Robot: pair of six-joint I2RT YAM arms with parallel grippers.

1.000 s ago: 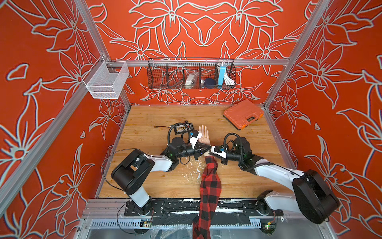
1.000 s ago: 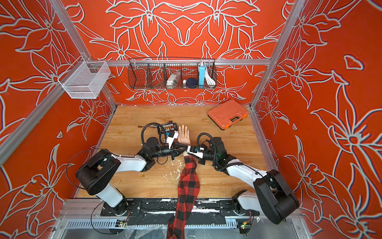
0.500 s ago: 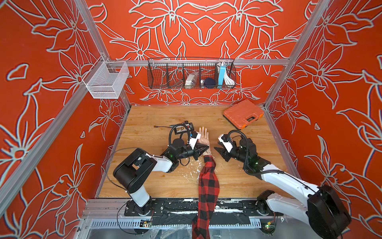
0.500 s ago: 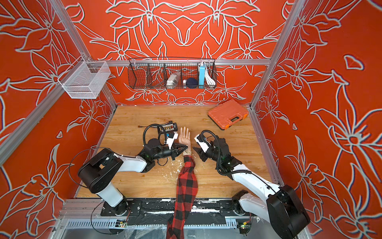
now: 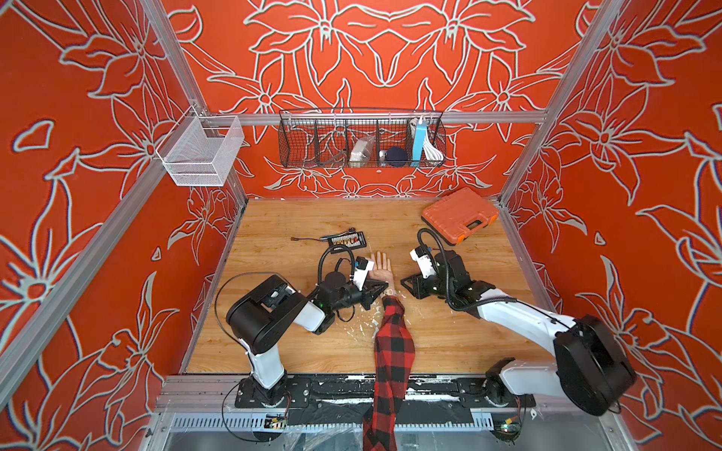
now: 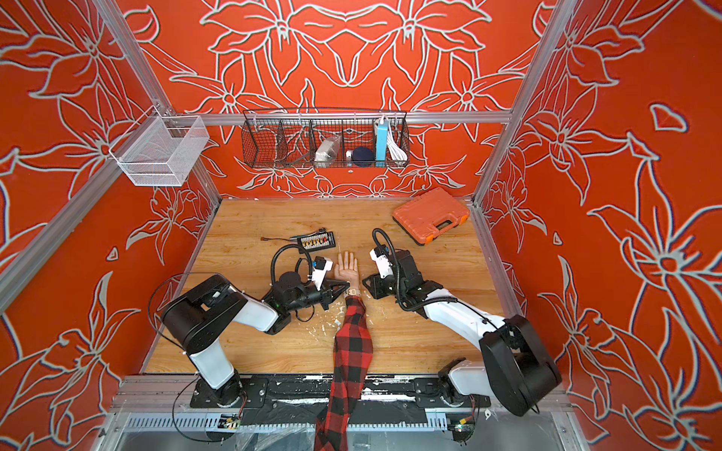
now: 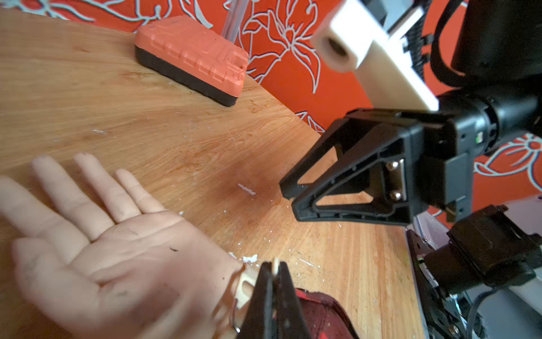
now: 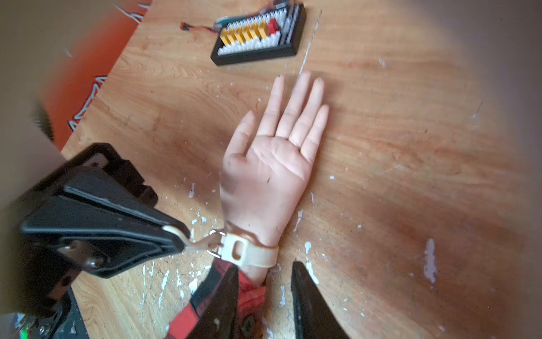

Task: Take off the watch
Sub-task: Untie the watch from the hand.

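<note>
Black right gripper (image 7: 289,196) backed off the wrist in the last second, jaws apart, empty. Black left gripper (image 8: 179,237) stayed pinched on the tail of the cream-strapped wristwatch (image 8: 249,252), lower centre of frame, still round the pale mannequin hand (image 8: 272,164). Buckle probably still needs undoing.

The left arm (image 5: 269,312), from 8 o'clock, aims the left gripper (image 5: 384,288) toward 3 o'clock, clamped on the watch (image 8: 249,252) strap. The right arm (image 5: 523,320), from 4 o'clock, aims the right gripper (image 5: 405,282) toward 9 o'clock, jaws parted, empty.
</note>
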